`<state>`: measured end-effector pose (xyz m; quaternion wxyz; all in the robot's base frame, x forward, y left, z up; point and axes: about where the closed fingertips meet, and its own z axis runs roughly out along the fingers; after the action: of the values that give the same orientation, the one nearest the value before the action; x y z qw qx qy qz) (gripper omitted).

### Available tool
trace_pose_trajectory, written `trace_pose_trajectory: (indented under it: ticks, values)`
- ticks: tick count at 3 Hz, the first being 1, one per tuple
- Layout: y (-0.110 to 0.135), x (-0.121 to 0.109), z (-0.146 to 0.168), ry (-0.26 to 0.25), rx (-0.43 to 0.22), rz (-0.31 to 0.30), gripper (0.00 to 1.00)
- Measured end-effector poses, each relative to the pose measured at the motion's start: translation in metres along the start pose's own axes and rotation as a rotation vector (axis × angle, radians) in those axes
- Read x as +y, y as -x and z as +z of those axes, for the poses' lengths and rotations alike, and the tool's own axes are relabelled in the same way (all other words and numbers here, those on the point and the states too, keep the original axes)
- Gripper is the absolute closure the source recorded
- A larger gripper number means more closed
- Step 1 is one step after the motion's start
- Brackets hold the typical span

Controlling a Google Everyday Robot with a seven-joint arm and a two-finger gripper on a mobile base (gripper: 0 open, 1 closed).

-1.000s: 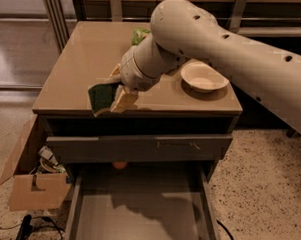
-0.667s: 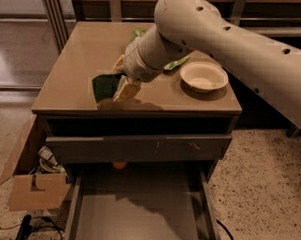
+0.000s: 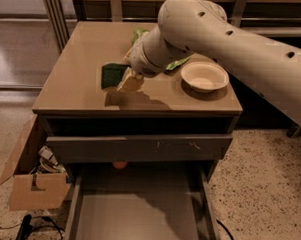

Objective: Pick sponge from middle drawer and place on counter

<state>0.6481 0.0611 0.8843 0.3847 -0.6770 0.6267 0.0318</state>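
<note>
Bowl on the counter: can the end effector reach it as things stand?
Likely yes: the end effector hangs just above the counter close beside the bowl, nothing tall between. It is shut on the sponge, though, so it would need to drop that first.

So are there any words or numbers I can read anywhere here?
No text can be read anywhere.
Snack bag: print too blurred to read.
Box: no readable label.
The gripper holds the sponge over the counter; nothing is written on them.
</note>
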Motion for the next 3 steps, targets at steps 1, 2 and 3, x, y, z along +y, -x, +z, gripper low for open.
trace_pose_trajectory:
  ticks: [1, 2, 3]
  values:
    - [-0.012, -0.008, 0.004, -0.018, 0.035, 0.026, 1.0]
    - [-0.031, -0.011, 0.011, -0.008, 0.048, 0.064, 1.0]
    - [-0.047, -0.008, 0.021, 0.014, 0.042, 0.107, 1.0]
